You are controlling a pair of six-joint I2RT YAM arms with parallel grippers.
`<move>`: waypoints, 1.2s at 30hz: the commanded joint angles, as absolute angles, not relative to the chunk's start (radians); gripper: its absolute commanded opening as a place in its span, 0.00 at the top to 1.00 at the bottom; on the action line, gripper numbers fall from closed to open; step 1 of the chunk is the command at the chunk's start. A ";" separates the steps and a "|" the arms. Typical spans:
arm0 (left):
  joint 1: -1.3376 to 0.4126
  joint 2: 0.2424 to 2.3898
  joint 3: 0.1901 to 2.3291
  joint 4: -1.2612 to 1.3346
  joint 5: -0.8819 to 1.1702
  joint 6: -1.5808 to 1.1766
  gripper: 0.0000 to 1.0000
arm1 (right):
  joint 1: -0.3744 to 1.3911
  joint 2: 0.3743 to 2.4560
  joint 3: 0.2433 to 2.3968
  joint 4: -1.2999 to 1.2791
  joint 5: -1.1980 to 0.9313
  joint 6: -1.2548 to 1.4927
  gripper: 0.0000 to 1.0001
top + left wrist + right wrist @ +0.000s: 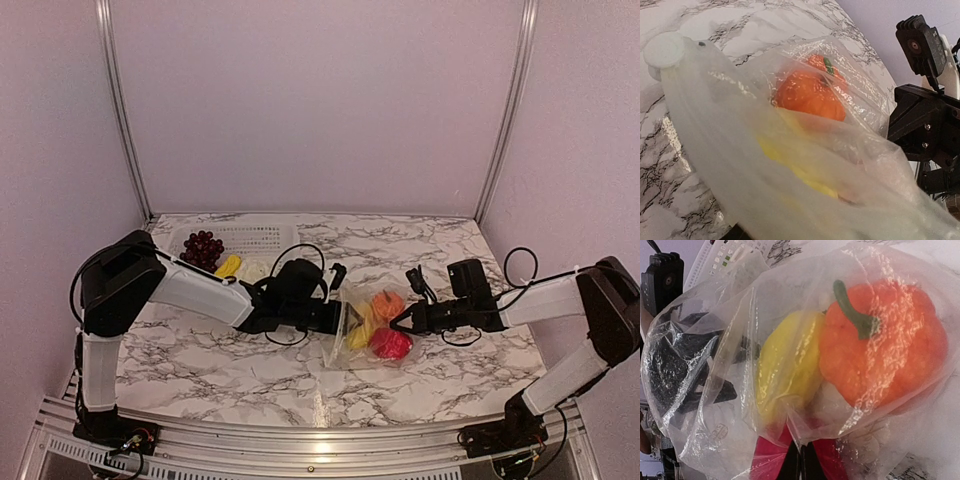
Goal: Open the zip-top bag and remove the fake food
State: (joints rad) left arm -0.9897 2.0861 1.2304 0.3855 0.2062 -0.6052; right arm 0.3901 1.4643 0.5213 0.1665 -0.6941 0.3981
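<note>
The zip-top bag lies on the marble table between my two grippers, with an orange piece, a yellow piece and a red piece inside. My left gripper is at the bag's left edge, partly open. In the left wrist view the bag covers the jaws, and the orange piece shows through. My right gripper pinches the bag's right side. Its fingers are closed on a fold of film below the orange piece and yellow piece.
A white perforated basket stands at the back left, holding a dark purple grape bunch. A yellow piece and a white cauliflower lie at its front edge. The right arm's black wrist is just to the right of the bag.
</note>
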 commanded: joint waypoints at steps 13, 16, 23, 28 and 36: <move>-0.991 1.739 1.004 0.164 -0.063 -0.552 0.41 | 0.402 1.442 0.528 0.162 -0.657 0.407 1.00; -0.992 1.728 1.012 0.166 -0.010 -0.546 0.50 | 0.402 1.442 0.528 0.161 -0.657 0.407 1.00; -1.002 1.793 1.031 0.248 0.127 -0.577 0.66 | 0.401 1.442 0.529 0.166 -0.660 0.408 1.00; -1.002 1.893 1.083 0.307 0.154 -0.613 0.66 | 0.401 1.446 0.522 0.183 -0.667 0.414 1.00; -1.005 2.034 1.194 0.347 0.189 -0.635 0.55 | 0.401 1.480 0.522 0.204 -0.676 0.414 1.00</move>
State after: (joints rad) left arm -0.9970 1.9835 1.1355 0.2955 0.1551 -0.6212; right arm 0.3904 1.4597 0.5209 0.1699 -0.6685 0.4011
